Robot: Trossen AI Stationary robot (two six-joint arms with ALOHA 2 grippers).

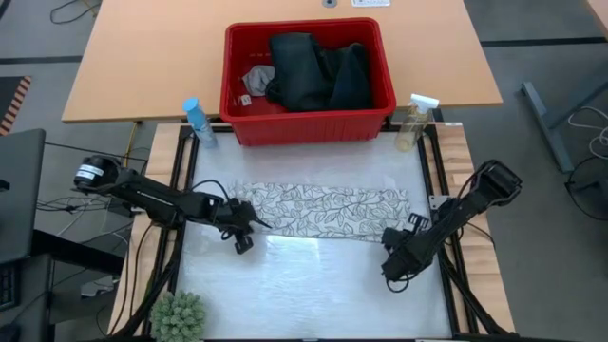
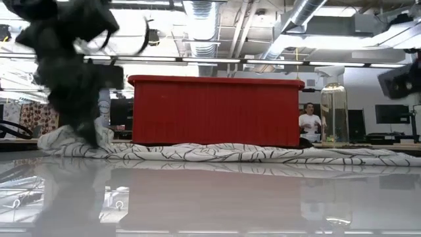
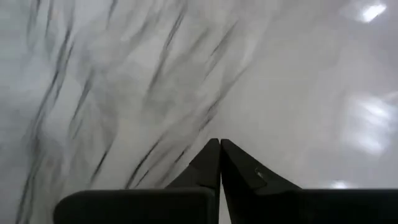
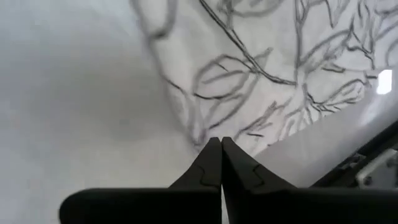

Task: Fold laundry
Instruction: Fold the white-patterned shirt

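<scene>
Table: the glossy white worktop (image 1: 304, 285) carries the work; its slick, reflective skin would likely let cloth slide instead of creasing where it is pressed.
Red basket: a red rectangular plastic basket (image 1: 309, 123) stands at the far edge of the worktop, close behind the cloth; a far-going fold could push fabric against its wall.
Leaf cloth: the white cloth with grey leaf print (image 1: 323, 211) lies as a long folded strip across the middle of the worktop, between the two arms.
Jeans: dark blue-black denim jeans (image 1: 318, 71) are heaped inside the basket, not yet laid out.
Grey cloth: a small grey cloth (image 1: 258, 78) sits in the basket beside the jeans.
Left gripper: the left gripper (image 3: 220, 144) is at the strip's left end, jaws pressed together; whether an edge is caught between the tips I cannot tell.
Right gripper: the right gripper (image 4: 220, 142) is at the strip's near right corner, jaws pressed together, tips on the cloth's edge.
Risk: if either pinch holds only one layer, lifting would likely peel the fold open; uneven lifting would skew the strip.
Bottles: a blue spray bottle (image 1: 198, 122) and a clear spray bottle (image 1: 414, 122) flank the basket, where a swinging arm could topple them.
Plant: a small green plant (image 1: 179, 315) sits at the near left corner, beside the left arm's path.
</scene>
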